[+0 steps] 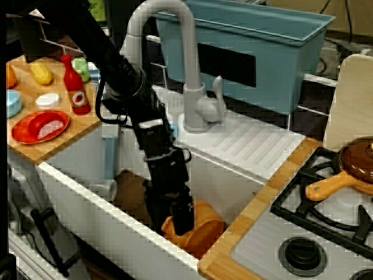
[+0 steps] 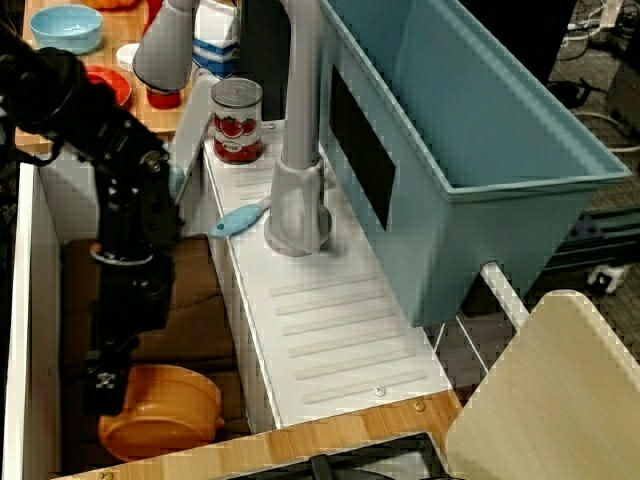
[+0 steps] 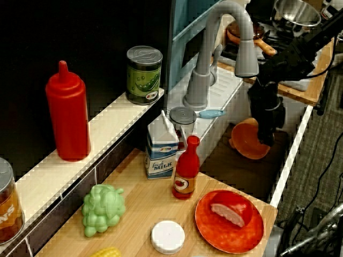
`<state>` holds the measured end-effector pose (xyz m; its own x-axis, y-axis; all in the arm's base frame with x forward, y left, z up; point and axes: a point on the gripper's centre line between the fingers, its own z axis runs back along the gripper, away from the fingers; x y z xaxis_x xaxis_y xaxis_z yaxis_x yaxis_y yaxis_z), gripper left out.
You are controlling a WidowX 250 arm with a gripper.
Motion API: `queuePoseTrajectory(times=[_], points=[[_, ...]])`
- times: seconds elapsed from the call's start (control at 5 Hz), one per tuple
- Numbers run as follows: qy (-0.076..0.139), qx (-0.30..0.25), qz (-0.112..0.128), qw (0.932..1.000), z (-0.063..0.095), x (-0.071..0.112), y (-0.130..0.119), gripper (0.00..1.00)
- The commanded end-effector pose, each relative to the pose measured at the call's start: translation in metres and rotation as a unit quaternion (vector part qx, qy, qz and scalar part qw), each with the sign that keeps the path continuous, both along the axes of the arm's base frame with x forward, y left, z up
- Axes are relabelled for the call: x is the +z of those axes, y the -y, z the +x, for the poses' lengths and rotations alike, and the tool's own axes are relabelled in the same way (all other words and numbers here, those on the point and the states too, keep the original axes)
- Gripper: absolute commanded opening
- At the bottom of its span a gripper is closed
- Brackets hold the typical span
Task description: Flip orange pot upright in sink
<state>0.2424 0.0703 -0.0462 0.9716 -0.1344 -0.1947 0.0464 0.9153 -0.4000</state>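
The orange pot is tipped on its side at the stove end of the sink, low over the dark brown floor. My black gripper reaches down at a slant into the basin. It looks shut on the pot's edge at the side near the sink's front wall. The fingertips are partly hidden behind the front wall and the pot.
The grey faucet arches over the basin beside my arm. The ridged drainboard holds a blue brush and a tomato can. A blue-grey tub stands behind, and a brown pan sits on the stove. A red plate and a red sauce bottle stand on the left counter.
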Motion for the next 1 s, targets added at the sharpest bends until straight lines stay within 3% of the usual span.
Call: queuePoseTrajectory(times=[0.0, 0.2, 0.6, 0.8], points=[[-0.010, -0.015, -0.031, 0.9994, -0.011, 0.012, 0.009, 1.00], [-0.007, -0.011, -0.045, 0.9989, 0.002, 0.029, 0.004, 1.00], [-0.003, 0.006, -0.040, 0.9992, 0.011, 0.031, -0.007, 1.00], [0.019, 0.007, 0.001, 0.9998, 0.012, 0.033, -0.005, 1.00]])
